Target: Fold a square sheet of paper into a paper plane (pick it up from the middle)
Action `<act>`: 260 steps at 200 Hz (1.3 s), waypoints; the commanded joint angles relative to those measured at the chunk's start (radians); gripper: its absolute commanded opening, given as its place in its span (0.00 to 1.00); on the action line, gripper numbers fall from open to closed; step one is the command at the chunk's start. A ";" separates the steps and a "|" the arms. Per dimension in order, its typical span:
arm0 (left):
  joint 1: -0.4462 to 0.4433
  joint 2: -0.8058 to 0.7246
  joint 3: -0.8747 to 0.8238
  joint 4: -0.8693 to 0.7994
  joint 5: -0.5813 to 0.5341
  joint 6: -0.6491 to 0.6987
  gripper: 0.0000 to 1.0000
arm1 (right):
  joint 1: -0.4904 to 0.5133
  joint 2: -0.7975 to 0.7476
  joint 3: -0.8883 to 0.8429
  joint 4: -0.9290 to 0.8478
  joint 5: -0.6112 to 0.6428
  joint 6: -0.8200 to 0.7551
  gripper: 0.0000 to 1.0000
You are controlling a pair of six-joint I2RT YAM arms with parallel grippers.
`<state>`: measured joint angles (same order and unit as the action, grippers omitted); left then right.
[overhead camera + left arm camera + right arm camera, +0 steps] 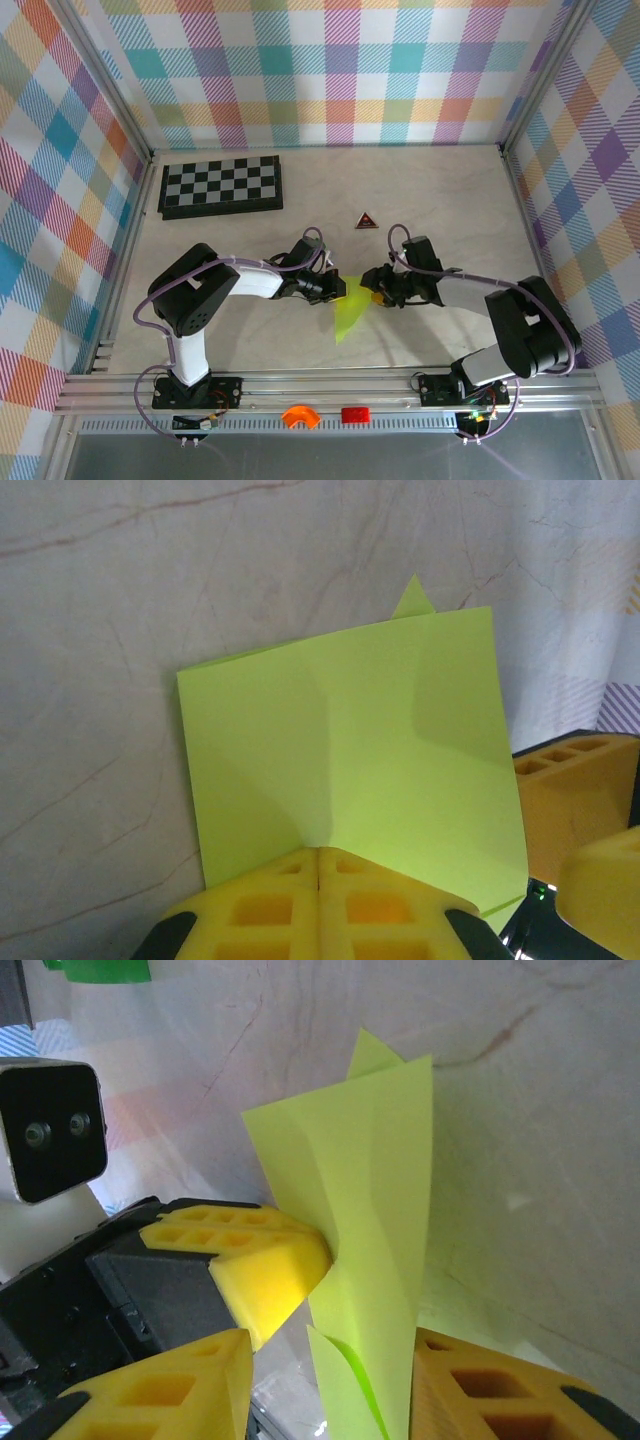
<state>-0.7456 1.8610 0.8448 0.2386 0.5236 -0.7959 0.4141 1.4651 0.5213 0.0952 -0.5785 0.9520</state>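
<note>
left gripper (320,865) pinched shut on the paper plane (350,750), holding it upright, on the near side of the chessboard (221,186) and off toward the right arm. right gripper (330,1360) part open, fingers either side of the sheet's lower part, gap showing on one side, so not clamped. paper looks loosely folded, flaps splayed, not a tight dart. reads as the mid-body pickup/regrasp step. next: right should close square on the centre crease before left lets go, or the folds may spring open
</note>
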 commanded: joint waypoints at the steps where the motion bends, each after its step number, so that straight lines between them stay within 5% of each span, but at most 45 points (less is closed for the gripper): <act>1: -0.001 -0.009 -0.035 -0.085 -0.008 0.007 0.06 | 0.000 0.039 0.043 0.004 -0.024 -0.054 0.41; 48: 0.000 -0.018 -0.038 -0.078 -0.013 0.007 0.06 | -0.024 0.105 0.079 -0.008 -0.058 -0.111 0.34; 100: 0.000 -0.060 -0.031 -0.080 -0.012 -0.001 0.09 | -0.044 0.159 0.100 -0.022 -0.090 -0.157 0.09; 138: 0.000 -0.155 -0.026 -0.122 -0.044 0.004 0.12 | -0.042 0.112 0.032 0.028 -0.033 -0.035 0.01; 201: -0.001 -0.086 -0.040 -0.070 -0.003 -0.022 0.08 | 0.019 -0.032 -0.120 0.181 0.153 0.227 0.03; 260: -0.001 -0.011 -0.040 -0.036 0.036 -0.025 0.04 | 0.023 -0.014 -0.111 0.198 0.039 0.129 0.21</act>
<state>-0.7448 1.8244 0.8146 0.1963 0.5388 -0.8188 0.4339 1.4406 0.3874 0.2760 -0.4858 1.1366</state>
